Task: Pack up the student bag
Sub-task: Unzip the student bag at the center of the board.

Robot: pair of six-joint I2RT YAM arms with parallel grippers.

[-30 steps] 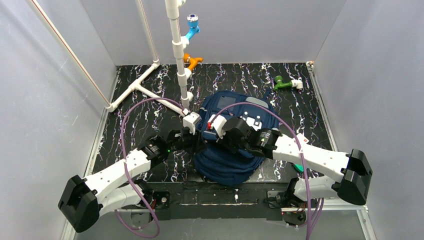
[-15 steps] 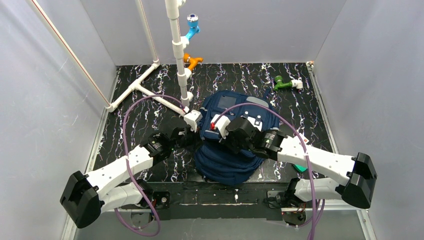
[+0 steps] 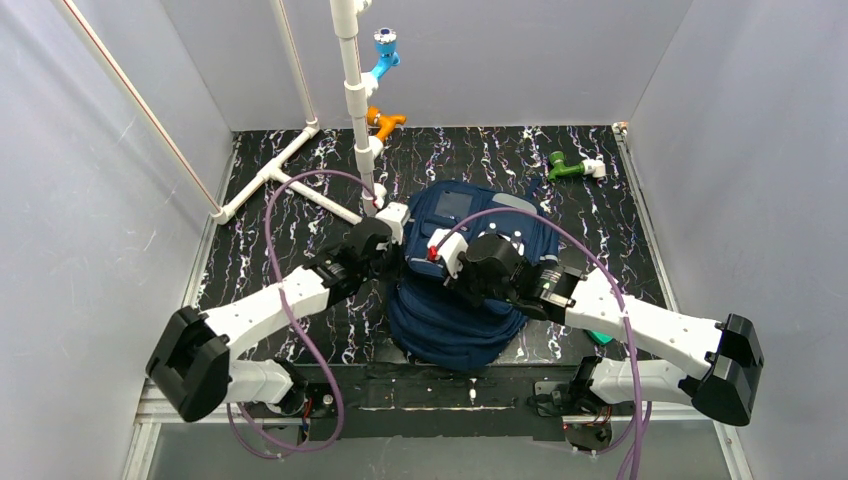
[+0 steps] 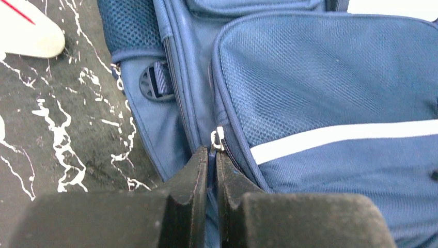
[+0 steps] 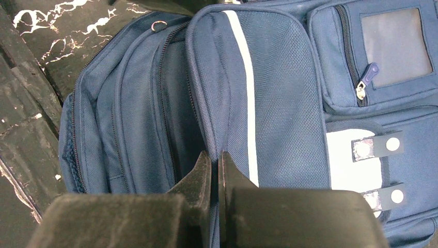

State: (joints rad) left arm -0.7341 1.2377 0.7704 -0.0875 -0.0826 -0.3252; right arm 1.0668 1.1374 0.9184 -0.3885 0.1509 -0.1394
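Observation:
The student bag point(image 3: 455, 325), navy blue with a thin grey stripe and a white patch, lies flat in the middle of the table. My left gripper point(image 3: 392, 236) is at its left side. In the left wrist view the gripper point(image 4: 212, 153) is shut on the blue zip pull just below the metal slider point(image 4: 217, 139). My right gripper point(image 3: 452, 268) is over the bag's middle. In the right wrist view it point(image 5: 214, 156) is shut on the edge of the striped front panel point(image 5: 258, 98), beside a dark open gap point(image 5: 175, 119) in the bag.
A white pipe frame point(image 3: 352, 100) stands at the back left, with blue point(image 3: 384, 52) and orange point(image 3: 384, 122) fittings on it. A green fitting point(image 3: 568, 168) lies at the back right. A teal object point(image 3: 598, 336) shows under my right arm. Grey walls enclose the table.
My left gripper has moved away from me along the bag's left side, still shut on the zip pull. My right arm has shifted slightly right, still holding the panel edge.

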